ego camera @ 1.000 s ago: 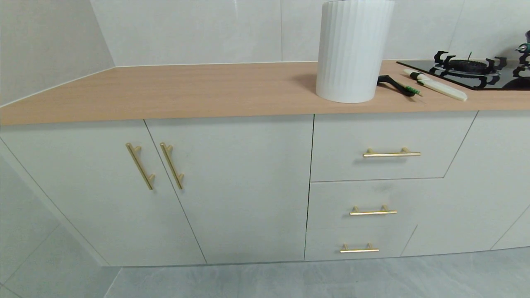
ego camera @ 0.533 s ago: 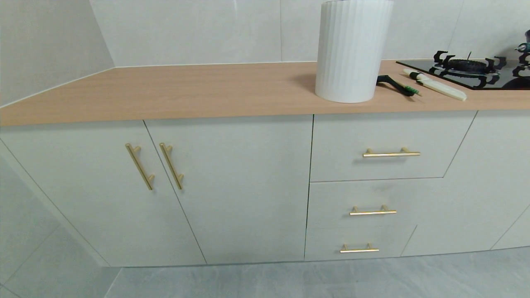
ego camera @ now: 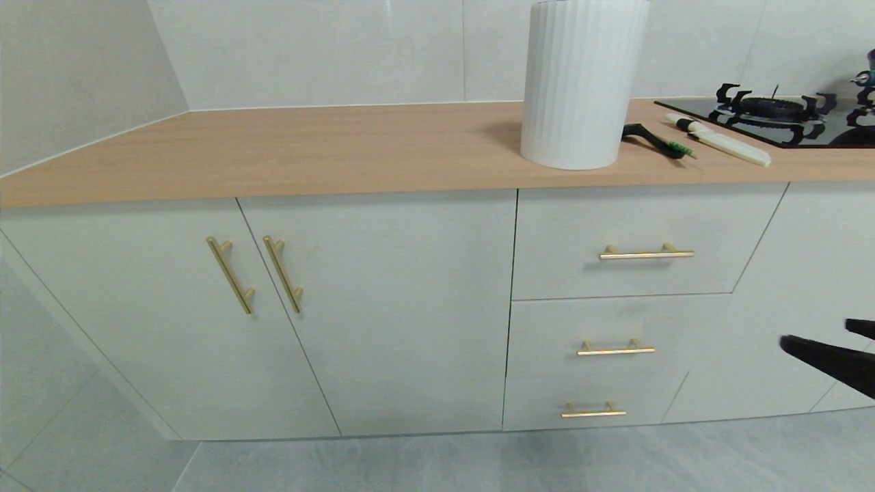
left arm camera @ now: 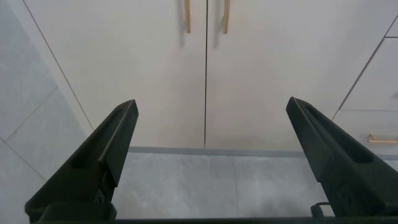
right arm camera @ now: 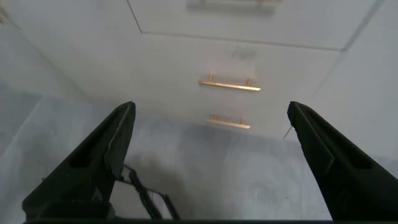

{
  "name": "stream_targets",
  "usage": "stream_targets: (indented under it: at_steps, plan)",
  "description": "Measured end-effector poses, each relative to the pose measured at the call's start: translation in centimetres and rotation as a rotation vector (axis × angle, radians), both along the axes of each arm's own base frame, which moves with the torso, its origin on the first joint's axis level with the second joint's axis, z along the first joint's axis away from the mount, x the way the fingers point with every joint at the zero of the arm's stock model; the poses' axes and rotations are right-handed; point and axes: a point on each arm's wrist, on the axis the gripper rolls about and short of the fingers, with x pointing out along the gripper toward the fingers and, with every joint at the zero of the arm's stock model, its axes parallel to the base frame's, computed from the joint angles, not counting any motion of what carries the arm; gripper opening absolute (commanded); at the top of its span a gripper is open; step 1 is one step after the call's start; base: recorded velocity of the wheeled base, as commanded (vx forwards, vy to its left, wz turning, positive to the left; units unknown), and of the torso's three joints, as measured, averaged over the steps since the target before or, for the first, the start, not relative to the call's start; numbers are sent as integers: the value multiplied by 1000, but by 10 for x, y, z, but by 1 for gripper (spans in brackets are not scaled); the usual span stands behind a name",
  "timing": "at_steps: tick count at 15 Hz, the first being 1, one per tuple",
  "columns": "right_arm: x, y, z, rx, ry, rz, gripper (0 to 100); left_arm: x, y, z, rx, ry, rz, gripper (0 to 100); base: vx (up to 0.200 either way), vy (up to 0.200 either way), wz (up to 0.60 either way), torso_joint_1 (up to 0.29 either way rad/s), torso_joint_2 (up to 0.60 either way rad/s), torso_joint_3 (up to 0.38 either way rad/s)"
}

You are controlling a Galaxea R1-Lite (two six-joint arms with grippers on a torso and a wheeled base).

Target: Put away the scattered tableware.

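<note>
Wood-topped counter (ego camera: 307,147) holds the scattered black-handled utensil (ego camera: 653,140) and cream knife (ego camera: 721,140) beside a white ribbed canister (ego camera: 581,82), while the left gripper (left arm camera: 211,102) and right gripper (ego camera: 815,331), both spread wide and empty, hang low before the cabinets (ego camera: 383,307) in what looks like the approach, a rise to the counter likely next.

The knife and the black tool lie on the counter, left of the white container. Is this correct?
Not quite. The head view shows the knife and the black tool right of the white container, toward the stove. They do lie on the counter.
</note>
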Motion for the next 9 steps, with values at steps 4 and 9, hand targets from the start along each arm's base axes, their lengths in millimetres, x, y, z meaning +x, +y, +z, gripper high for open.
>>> stream_targets:
  at_steps: [4,9]
  plan:
    - [97,9,-25,-12,162,22,100,0,0,0,0,0,0,100,0,0,0,0,0,0]
    - [168,16,-93,-61,274,-40,100,0,0,0,0,0,0,100,0,0,0,0,0,0]
